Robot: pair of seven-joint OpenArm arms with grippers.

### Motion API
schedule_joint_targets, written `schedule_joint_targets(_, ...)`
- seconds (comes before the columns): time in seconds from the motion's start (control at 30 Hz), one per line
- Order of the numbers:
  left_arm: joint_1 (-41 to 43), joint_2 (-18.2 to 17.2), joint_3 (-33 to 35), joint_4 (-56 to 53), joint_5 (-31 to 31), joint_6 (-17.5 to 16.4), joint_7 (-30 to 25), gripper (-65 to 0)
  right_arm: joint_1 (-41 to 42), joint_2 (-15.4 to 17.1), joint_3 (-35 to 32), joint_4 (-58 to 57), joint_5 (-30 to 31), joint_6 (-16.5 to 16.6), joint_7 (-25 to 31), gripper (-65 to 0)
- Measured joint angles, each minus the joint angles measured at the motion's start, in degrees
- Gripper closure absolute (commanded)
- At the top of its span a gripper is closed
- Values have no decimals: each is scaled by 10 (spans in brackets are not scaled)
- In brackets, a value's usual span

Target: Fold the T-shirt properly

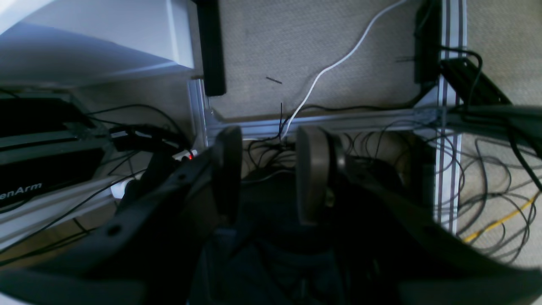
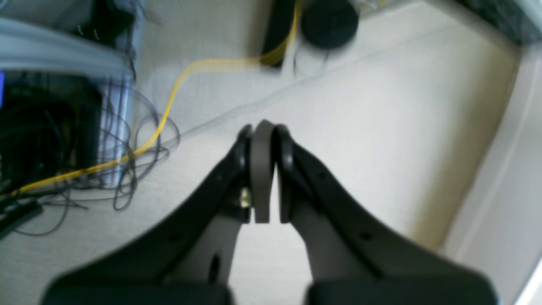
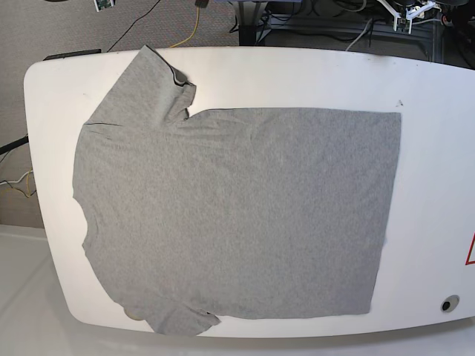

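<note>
The grey T-shirt is lying flat across the white bench, collar end pointing left, hem right. The left gripper is showing at the top edge of the base view; its fingers are standing apart over floor cables, while the right gripper fingers are pressing together, empty.

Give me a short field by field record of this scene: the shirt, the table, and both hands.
T-shirt: grey, spread flat, unfolded, collar end toward the base view's left
table: white, shirt covers most of it
upper sleeve: lies flat, its lower edge turned over
left hand: fingers apart, empty, off the table over floor cables
right hand: shut, empty, over the floor
arms in base view: left gripper visible at the top edge
</note>
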Motion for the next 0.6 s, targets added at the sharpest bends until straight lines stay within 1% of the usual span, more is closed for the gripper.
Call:
schedule_joint_targets(0.2, 5, -1, 10, 40, 9, -4, -1, -204, -23, -21, 33, 71, -17, 1, -10, -27)
schedule_joint_targets(0.3, 2, -1, 9, 45, 38, -2, -10, -205, -34, -37, 36, 97, -51, 0, -5, -26)
schedule_joint_targets(0.37, 0, -1, 9, 46, 45, 1, -7, -206, -40, -48, 37, 107, -56, 1, 4, -25)
schedule_joint_targets(0.47, 1, 0, 10, 54, 59, 1, -5, -207, -44, -60, 37, 113, -70, 7, -2, -27)
schedule_joint_targets(0.53, 0, 0, 10, 61, 64, 1, -2, -208, -45, -66, 42, 121, -74, 8, -6, -28)
schedule_joint_targets(0.6, 1, -2, 10, 81, 63, 0, 24, -209, -44, -71, 66, 148, -78, 11, -26, -29)
